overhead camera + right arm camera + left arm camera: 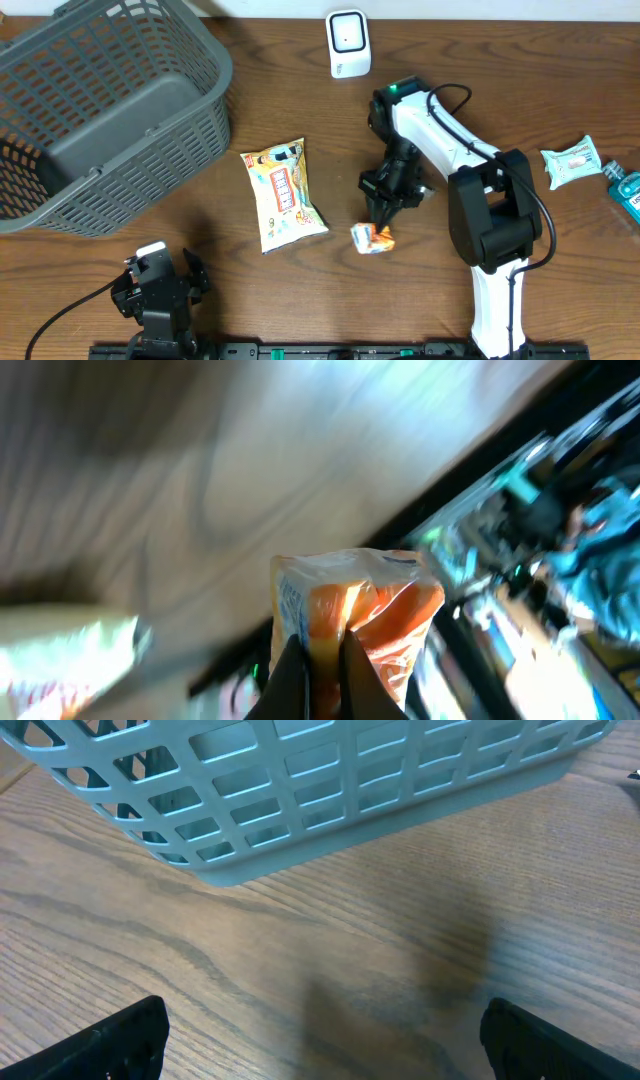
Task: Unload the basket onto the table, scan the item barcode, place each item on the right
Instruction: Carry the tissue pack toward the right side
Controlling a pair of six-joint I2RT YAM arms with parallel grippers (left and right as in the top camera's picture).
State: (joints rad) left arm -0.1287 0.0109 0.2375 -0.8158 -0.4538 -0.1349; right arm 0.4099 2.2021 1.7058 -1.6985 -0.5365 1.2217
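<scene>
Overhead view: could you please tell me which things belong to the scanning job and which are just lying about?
In the job: orange packet, right pincer shut on it, white scanner.
Lying about: grey basket, yellow snack bag, teal wipes pack, open left pincer.

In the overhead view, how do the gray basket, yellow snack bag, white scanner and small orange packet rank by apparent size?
1. gray basket
2. yellow snack bag
3. white scanner
4. small orange packet, somewhat smaller than the scanner
</scene>
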